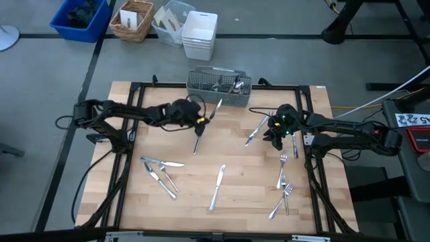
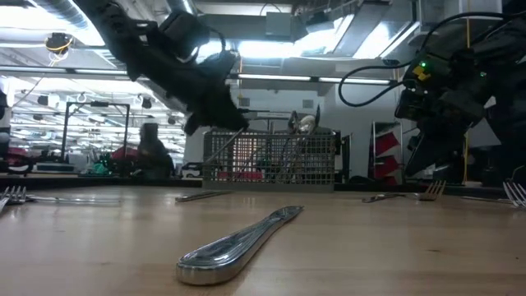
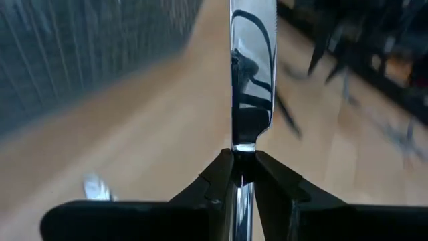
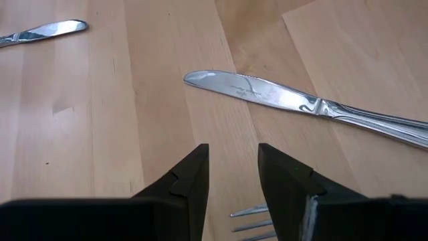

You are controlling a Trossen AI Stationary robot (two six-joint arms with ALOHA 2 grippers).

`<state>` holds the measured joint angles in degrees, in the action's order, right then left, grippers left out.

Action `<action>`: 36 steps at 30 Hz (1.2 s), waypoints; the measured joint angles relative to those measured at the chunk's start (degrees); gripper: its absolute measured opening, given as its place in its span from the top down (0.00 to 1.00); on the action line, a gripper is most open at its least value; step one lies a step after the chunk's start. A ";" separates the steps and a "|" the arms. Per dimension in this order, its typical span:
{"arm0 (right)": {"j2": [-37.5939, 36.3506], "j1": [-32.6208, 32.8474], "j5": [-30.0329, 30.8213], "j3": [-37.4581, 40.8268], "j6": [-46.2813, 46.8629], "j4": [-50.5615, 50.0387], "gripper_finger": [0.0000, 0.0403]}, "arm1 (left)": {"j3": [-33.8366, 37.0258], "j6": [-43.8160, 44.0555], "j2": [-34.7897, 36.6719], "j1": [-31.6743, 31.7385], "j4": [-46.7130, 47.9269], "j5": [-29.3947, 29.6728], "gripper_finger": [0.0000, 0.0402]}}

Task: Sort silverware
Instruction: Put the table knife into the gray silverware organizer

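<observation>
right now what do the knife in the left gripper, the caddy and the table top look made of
Knife held in the left gripper: looks like polished metal, mirror reflections on its blade. Caddy: seems grey wire mesh, you can see through its grid. Table top: pale wood planks by the look, with visible grain and seams, matte.

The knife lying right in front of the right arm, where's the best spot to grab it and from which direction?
Take the knife at the narrow neck where blade meets handle, coming straight down from above. It lies flat on the table, so only a top approach fits, fingers straddling its width. The right end effector is open and empty, hovering just short of it, with fork tines beneath it.
</observation>
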<state>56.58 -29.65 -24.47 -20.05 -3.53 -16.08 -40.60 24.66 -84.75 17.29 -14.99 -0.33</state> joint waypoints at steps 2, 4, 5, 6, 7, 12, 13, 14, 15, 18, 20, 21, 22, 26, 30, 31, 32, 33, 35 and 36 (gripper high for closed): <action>0.00 0.01 0.00 0.00 0.00 0.00 0.67 | -0.02 -1.86 0.00 1.65 -3.88 0.04 0.90; 0.00 0.02 0.00 0.00 0.00 0.00 0.67 | -0.02 -3.79 0.02 3.58 -7.36 0.04 0.90; 0.00 0.02 0.00 0.00 -0.04 0.00 0.67 | -0.02 -4.35 0.02 4.65 -9.03 0.09 0.90; 0.00 0.01 0.00 0.00 -0.21 0.00 0.67 | -0.02 -5.13 0.02 5.69 -10.69 0.11 0.90; 0.00 0.00 0.00 0.00 -0.57 0.00 0.67 | -0.02 -5.97 0.02 6.85 -12.33 0.11 0.90; 0.00 0.01 0.00 0.00 -2.74 0.00 0.67 | -0.02 -9.07 0.02 12.97 -20.94 0.14 0.89; 0.00 0.01 0.00 0.00 -2.95 0.00 0.67 | -0.04 -9.85 0.02 14.23 -22.70 0.12 0.89; 0.00 0.02 0.00 0.00 -2.99 0.00 0.67 | -0.08 -10.32 0.02 15.43 -24.40 0.12 0.89; 0.00 0.01 0.00 0.00 -2.99 0.00 0.67 | -0.10 -10.94 0.03 16.65 -25.95 0.13 0.89; 0.00 0.02 0.00 0.00 -2.99 0.00 0.67 | -0.13 -13.68 0.07 19.97 -29.17 0.15 0.89; 0.00 0.00 0.00 0.00 -2.99 0.00 0.67 | -0.13 -16.13 0.07 21.95 -29.50 0.18 0.89; 0.00 0.00 0.00 0.00 -2.99 0.00 0.67 | -0.13 -17.42 0.07 22.83 -29.29 0.27 0.89; 0.00 0.01 0.00 0.00 -2.99 0.00 0.67 | -0.13 -18.83 0.05 23.57 -29.01 0.43 0.89; 0.00 0.02 0.00 0.00 -2.99 0.02 0.67 | -0.13 -24.46 -0.90 25.67 -29.10 0.63 0.89; 0.00 0.01 0.00 0.00 -2.99 0.02 0.67 | -0.13 -28.22 -2.57 26.43 -29.56 0.60 0.89; 0.00 0.02 0.00 0.00 -2.99 0.02 0.67 | -0.13 -28.48 -3.22 26.42 -29.44 0.63 0.89; 0.00 0.02 0.00 0.00 -2.99 0.02 0.67 | -0.13 -28.64 -3.94 26.34 -29.33 0.64 0.89; 0.00 0.02 0.00 0.00 -2.99 0.02 0.67 | -0.13 -28.84 -4.70 26.20 -29.34 0.59 0.89; 0.00 0.02 -0.01 0.00 -2.99 0.02 0.67 | -0.13 -29.02 -6.23 25.67 -29.22 0.56 0.89; 0.00 0.00 0.00 0.00 -2.99 0.02 0.67 | -0.13 -29.02 -6.99 25.39 -29.26 0.54 0.89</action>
<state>56.58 -29.65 -24.47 -20.05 -6.52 -16.05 -40.73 -4.36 -91.74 42.68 -44.25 0.21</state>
